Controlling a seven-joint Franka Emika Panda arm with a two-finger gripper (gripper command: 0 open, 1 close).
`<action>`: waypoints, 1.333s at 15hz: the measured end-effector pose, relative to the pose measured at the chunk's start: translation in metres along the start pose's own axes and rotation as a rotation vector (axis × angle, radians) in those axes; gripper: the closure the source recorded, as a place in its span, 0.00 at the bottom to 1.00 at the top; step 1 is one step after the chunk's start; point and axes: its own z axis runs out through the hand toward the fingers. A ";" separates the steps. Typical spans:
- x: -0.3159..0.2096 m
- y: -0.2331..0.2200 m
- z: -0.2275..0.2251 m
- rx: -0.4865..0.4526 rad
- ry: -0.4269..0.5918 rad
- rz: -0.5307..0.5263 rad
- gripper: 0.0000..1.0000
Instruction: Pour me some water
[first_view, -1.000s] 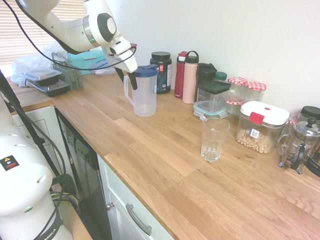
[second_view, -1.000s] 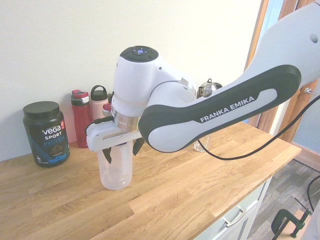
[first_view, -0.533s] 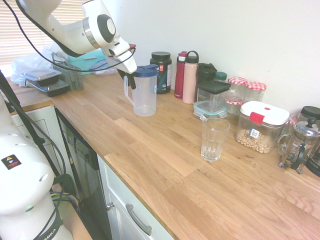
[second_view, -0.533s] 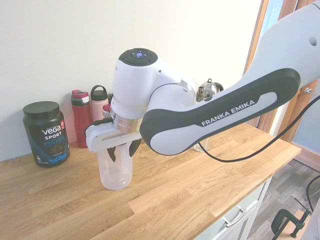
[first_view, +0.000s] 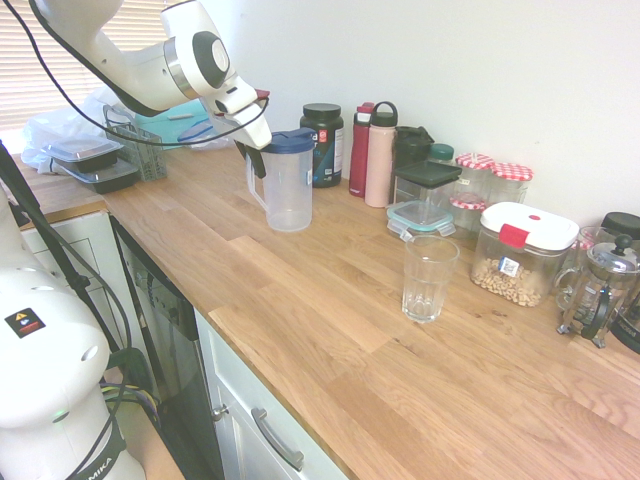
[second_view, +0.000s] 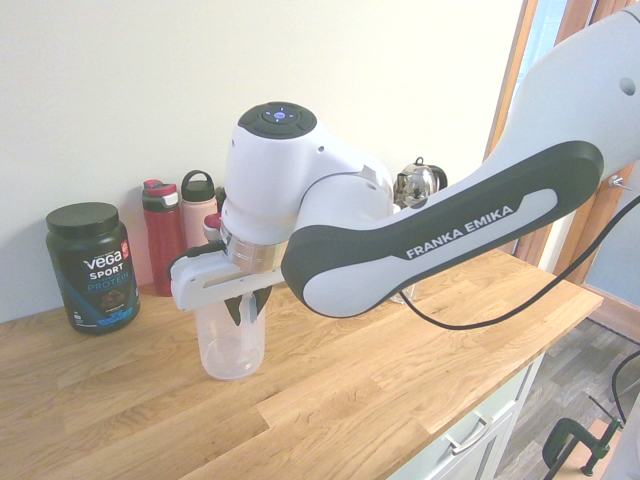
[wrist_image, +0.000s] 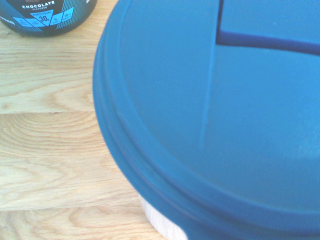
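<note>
A clear plastic pitcher (first_view: 289, 185) with a blue lid (wrist_image: 215, 115) stands upright on the wooden worktop (first_view: 330, 310), upper left of centre in the first exterior view, its handle turned toward the frame's left. No water level can be made out inside it. The white arm reaches in from the upper left, and its hand (first_view: 258, 158) points down with fingers still closing around the pitcher's handle. An empty drinking glass (first_view: 428, 277) stands upright well apart, right of centre. A black protein tub (second_view: 92, 267) sits near the pitcher by the wall.
</note>
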 end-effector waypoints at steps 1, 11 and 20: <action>0.000 0.000 0.000 0.001 0.000 0.000 1.00; 0.032 0.065 -0.102 0.050 -0.051 -0.107 1.00; 0.156 0.261 -0.164 0.090 -0.195 -0.373 1.00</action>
